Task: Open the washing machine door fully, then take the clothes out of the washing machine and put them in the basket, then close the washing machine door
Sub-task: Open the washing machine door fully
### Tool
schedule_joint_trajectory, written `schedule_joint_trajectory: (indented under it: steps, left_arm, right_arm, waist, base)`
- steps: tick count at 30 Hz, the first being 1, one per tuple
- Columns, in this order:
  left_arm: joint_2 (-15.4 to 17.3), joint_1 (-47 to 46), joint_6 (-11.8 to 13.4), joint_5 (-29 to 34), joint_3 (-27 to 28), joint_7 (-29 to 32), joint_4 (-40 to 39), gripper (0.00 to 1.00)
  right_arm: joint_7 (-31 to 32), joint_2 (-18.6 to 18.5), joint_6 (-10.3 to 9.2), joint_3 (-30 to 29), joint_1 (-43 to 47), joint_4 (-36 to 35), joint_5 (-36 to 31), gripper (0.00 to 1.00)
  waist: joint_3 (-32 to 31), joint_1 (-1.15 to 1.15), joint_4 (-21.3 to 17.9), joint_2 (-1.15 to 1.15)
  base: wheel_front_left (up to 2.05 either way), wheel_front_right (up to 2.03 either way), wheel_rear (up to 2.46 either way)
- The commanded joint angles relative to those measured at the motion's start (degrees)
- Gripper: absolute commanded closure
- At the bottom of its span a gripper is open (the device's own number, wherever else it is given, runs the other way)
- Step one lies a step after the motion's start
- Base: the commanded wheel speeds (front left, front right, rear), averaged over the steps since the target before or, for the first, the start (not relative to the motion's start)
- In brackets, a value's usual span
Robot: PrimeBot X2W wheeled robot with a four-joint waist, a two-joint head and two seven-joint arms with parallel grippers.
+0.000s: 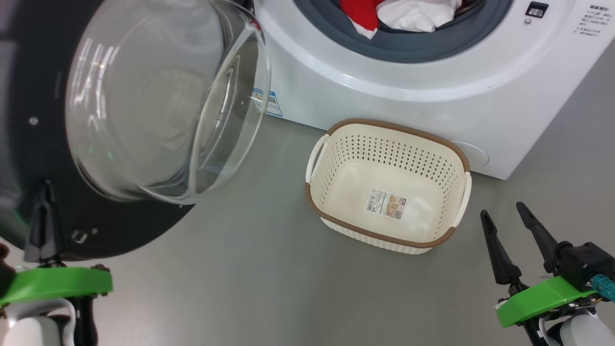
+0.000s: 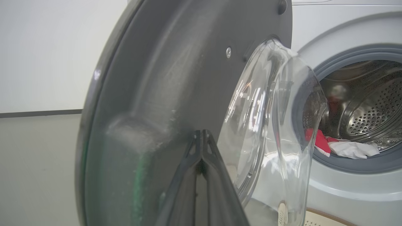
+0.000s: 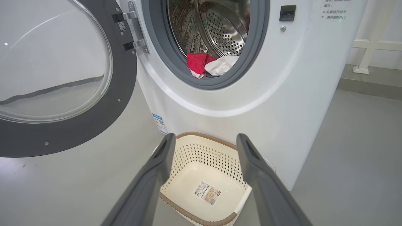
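Low before the black rim of the open washing machine door (image 1: 139,226), we saw our left gripper (image 1: 46,185) pinched together, gripping nothing; our right gripper (image 1: 503,210) stood spread wide and empty, near the right side of the basket (image 1: 384,126), while the clothes (image 1: 408,14) lay in the mouth of the washing machine (image 1: 408,105)

A grey floor (image 1: 250,269) meets a white wall (image 2: 47,47) along a dark baseboard (image 2: 40,113), with a white post (image 3: 373,34) farther off.
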Motion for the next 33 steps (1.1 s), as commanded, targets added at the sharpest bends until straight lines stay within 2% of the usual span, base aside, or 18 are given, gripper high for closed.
schedule_joint_trajectory:
  steps: [1, 11, 20, 33]
  left_arm:
    - [3.1, -2.3, 0.0, 0.9, 3.4, -0.3, -0.2, 1.00]
    - [6.6, -7.7, -0.4, 3.0, 9.2, -0.3, 7.0, 1.00]
    - [9.7, -12.2, -0.5, 4.6, 12.0, -0.3, 12.5, 1.00]
    - [11.6, -14.9, -0.6, 6.4, 14.1, -0.3, 17.6, 1.00]
  right_arm:
    - [-0.4, -1.0, 0.37, 1.2, -1.7, -1.5, -0.3, 0.00]
    - [-0.4, -1.5, 0.37, 1.7, -2.5, -1.7, -0.5, 0.00]
    - [-0.4, -1.9, 0.37, 1.7, -2.7, -2.0, -0.6, 0.00]
    - [-0.4, -2.3, 0.37, 2.1, -3.2, -1.9, -0.7, 0.00]
  waist:
    - [0.4, 0.00, -0.3, 0.00]
    - [2.1, 0.00, -1.4, 0.00]
    - [3.2, 0.00, -1.9, 0.00]
    - [3.6, 0.00, -2.9, 0.00]
  base:
    - [0.00, 0.00, 0.00]
    - [0.00, 0.00, 0.00]
    - [0.00, 0.00, 0.00]
    - [0.00, 0.00, 0.00]
